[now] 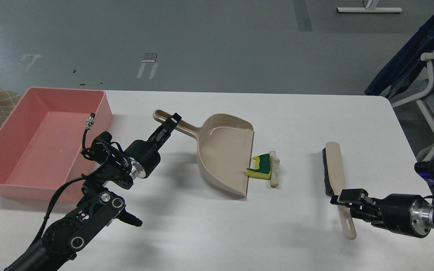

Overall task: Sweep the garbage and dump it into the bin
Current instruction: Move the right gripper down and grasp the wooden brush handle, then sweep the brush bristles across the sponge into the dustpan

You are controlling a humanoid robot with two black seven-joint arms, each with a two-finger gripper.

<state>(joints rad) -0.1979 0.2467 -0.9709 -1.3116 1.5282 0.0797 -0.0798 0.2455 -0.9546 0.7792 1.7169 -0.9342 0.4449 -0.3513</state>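
Observation:
The garbage lies together on the white table: a notched yellow sponge piece with a green top (262, 166) and a whitish stick (274, 170), touching the front lip of the beige dustpan (222, 150). My left gripper (171, 123) is shut on the dustpan's handle. The beige, black-bristled brush (334, 165) lies to the right. My right gripper (347, 206) is open, with a finger on either side of the brush's handle. The pink bin (42, 146) stands empty at the far left.
The table's right edge (409, 143) is close to the brush. A chair frame (430, 98) and dark fabric stand beyond it. My left arm's elbow (100, 203) hangs over the table in front of the bin.

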